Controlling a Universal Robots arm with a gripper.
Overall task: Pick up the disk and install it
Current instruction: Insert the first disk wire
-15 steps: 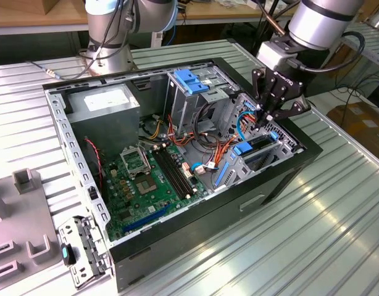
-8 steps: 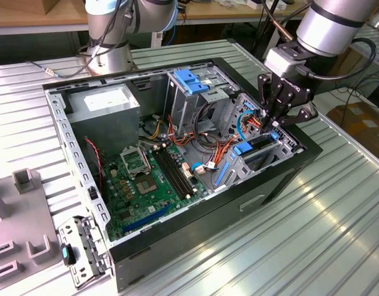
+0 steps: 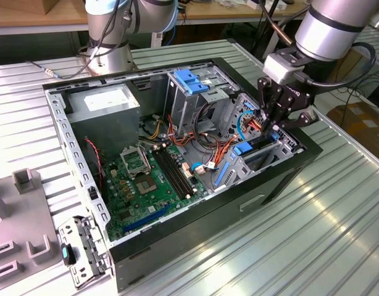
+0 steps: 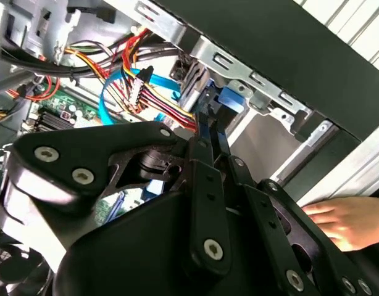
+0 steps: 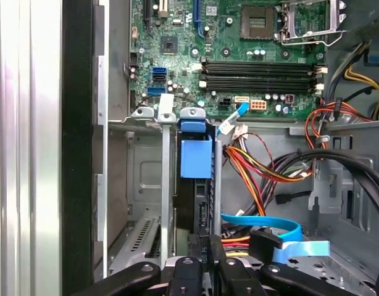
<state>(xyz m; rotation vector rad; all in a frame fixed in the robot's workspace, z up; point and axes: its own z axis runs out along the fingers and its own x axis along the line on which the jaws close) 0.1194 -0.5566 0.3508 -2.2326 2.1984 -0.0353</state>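
ribbed grey metal slats form the tabletop [image 3: 337, 228], and on it lies an open black computer case [image 3: 282, 179] with its side panel off. inside sit a green circuit board [image 3: 146, 179] with long black memory slots, a boxy grey power supply [image 3: 109, 102], a metal cage [image 3: 189, 86] topped by a blue plastic handle, and bundles of red, yellow and orange wires [image 3: 217, 151]. the black claw [image 3: 271, 126] reaches down into the case's drive bay at the exterior view's right. in the first wrist view the disk [image 5: 195, 185] stands on edge in a narrow metal slot, a blue plastic tab at its top, with a flat blue ribbon cable [image 5: 270, 225] beside it. the claw's fingers [image 5: 205, 256] look clenched close together at the disk's near edge. a person's hand [image 4: 341, 222] rests at the edge of the metal tabletop in the second wrist view.
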